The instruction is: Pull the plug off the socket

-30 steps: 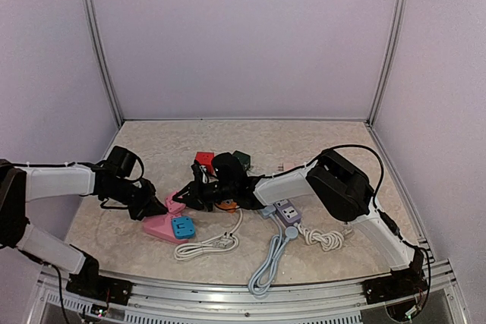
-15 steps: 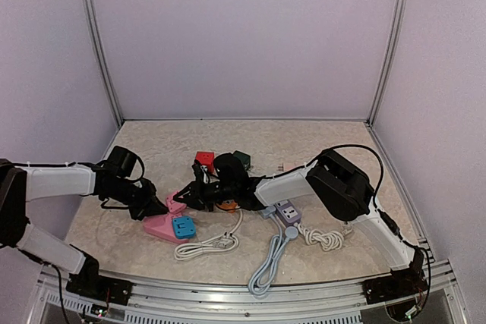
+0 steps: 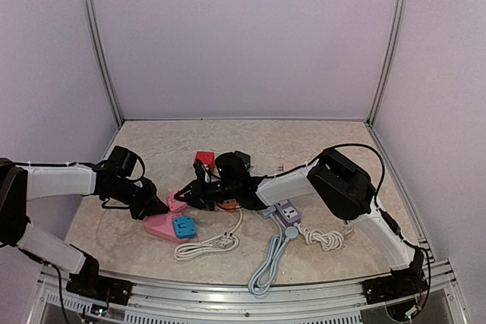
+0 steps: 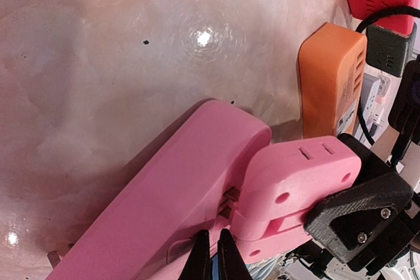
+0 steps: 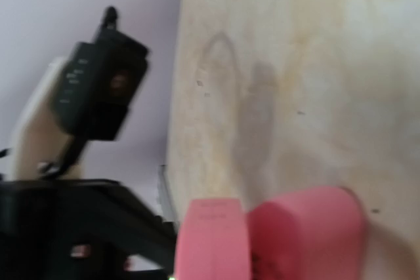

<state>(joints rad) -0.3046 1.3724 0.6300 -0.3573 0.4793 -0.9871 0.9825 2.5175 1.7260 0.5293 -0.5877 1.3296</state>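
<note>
Left wrist view: the pink plug point(image 4: 295, 185) sits at the pink power strip's point(image 4: 177, 188) end, its long axis roughly in line with the strip and its prongs (partly bared) pointing into it. The right gripper point(image 3: 186, 196) clamps the plug. The left gripper point(image 4: 211, 257) is closed against the strip.

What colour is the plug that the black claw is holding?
Pink: the plug matches the pink socket strip. The left wrist view shows it best.
</note>
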